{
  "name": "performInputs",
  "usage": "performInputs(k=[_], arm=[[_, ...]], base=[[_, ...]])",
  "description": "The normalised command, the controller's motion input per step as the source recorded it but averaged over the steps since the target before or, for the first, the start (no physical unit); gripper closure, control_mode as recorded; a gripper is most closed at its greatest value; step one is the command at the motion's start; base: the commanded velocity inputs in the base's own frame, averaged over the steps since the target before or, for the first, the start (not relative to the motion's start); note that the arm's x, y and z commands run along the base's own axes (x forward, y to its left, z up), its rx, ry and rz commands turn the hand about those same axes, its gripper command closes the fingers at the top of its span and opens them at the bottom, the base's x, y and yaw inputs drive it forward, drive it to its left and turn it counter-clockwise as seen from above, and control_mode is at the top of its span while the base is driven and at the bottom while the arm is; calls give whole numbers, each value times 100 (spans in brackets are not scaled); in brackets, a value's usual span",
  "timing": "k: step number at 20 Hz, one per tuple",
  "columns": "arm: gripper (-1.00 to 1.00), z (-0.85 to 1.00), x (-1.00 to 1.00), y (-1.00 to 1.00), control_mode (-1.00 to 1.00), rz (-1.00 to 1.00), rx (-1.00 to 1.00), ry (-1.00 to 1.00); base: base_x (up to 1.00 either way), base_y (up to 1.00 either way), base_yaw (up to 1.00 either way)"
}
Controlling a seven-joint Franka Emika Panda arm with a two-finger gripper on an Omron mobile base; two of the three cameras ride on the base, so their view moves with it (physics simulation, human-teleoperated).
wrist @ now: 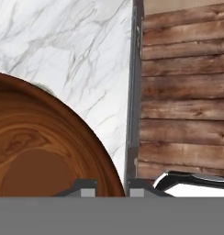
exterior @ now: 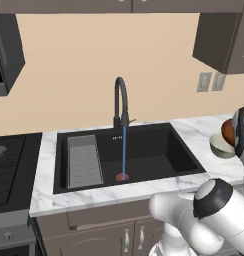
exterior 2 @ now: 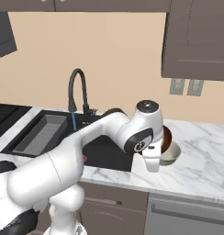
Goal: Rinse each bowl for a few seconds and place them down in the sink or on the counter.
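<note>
Gripping wooden bowl (wrist: 40, 151) rim, end effector (wrist: 111, 187) above counter (wrist: 77, 50)

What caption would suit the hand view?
Gripper shut on the wooden bowl above the marble counter.

The arm (exterior 2: 86, 147) was glossy white, with rounded tubular links, dark joint bands and grey-capped joints.

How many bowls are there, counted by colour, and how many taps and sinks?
Reddish-brown wooden bowl: 1, gripped at its rim by the gripper
Pale cream-grey bowl: 1, on the counter
Faucet: 1, running
Sink: 1
Total: 4
</note>
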Motion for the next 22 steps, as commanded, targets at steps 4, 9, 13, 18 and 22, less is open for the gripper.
performInputs(k=[4,9,13,18,22], arm=[[100,9,24,37,-100,11,0,7],[100,4,21,38,-100,12,0,9],[100,0,22,40,-100,13,0,12],[100,0,22,38,-100,14,0,12],[100,0,18,34,-100,15,0,13]], base=[[0,0,0],[0,0,0],[0,0,0],[0,0,0],[0,0,0]])
